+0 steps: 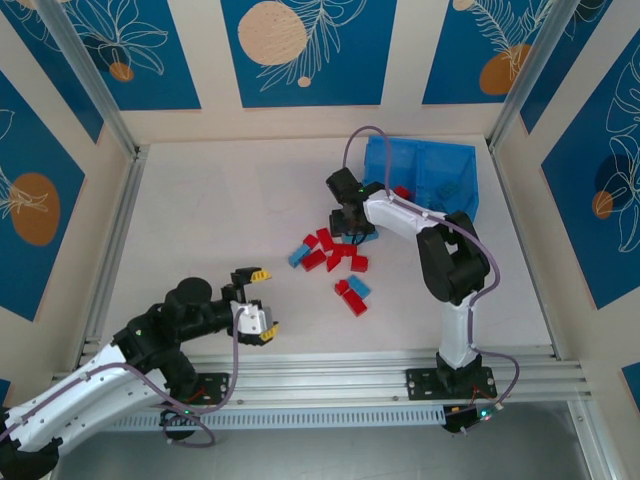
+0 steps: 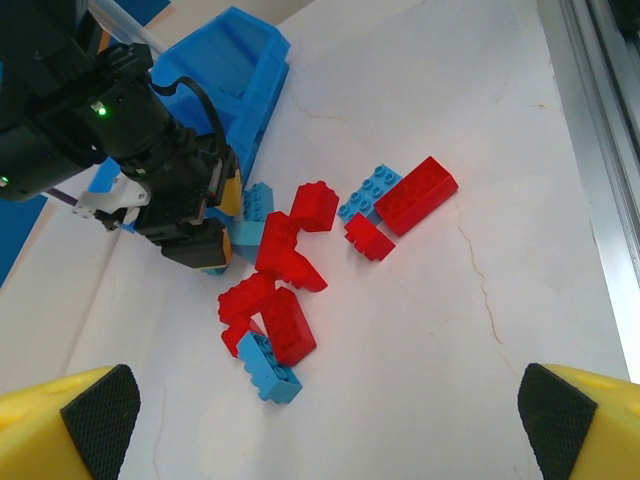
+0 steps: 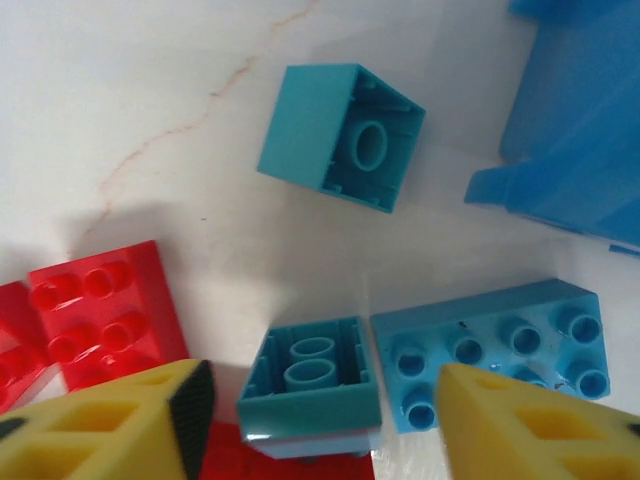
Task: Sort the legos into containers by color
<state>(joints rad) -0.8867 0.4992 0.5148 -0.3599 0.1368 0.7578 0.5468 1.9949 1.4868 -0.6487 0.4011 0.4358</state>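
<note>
Top external view put the left pincer (image 1: 262,303) nearest the arm bases, hanging over bare desk (image 1: 200,200) with its yellow-tipped fingers wide apart and nothing between them. Its own wrist camera caught those fingertips (image 2: 95,415) spread at the bottom corners, facing the pile. Beyond it, mid-desk, the legos (image 1: 333,262) lay loose and unsorted, red and light blue mixed, a dozen or so, several touching. At the far edge of that pile the right pincer (image 1: 352,225) reached down. In the right wrist view its fingers (image 3: 130,420) stood apart on either side of an upturned teal brick (image 3: 310,385), not clamped; whether the pads touched it could not be told. A long blue brick (image 3: 490,350) lay just beside that one, and a red square brick (image 3: 100,310) on the other side. Farthest off sat the blue bin (image 1: 420,145), with a lone red piece (image 1: 403,192) in its left compartment. Light blue ones in the other compartment were too hard to pick out against the plastic. By that showing the sorting was barely begun, with nearly every brick left to move and this teal one apparently next.
</note>
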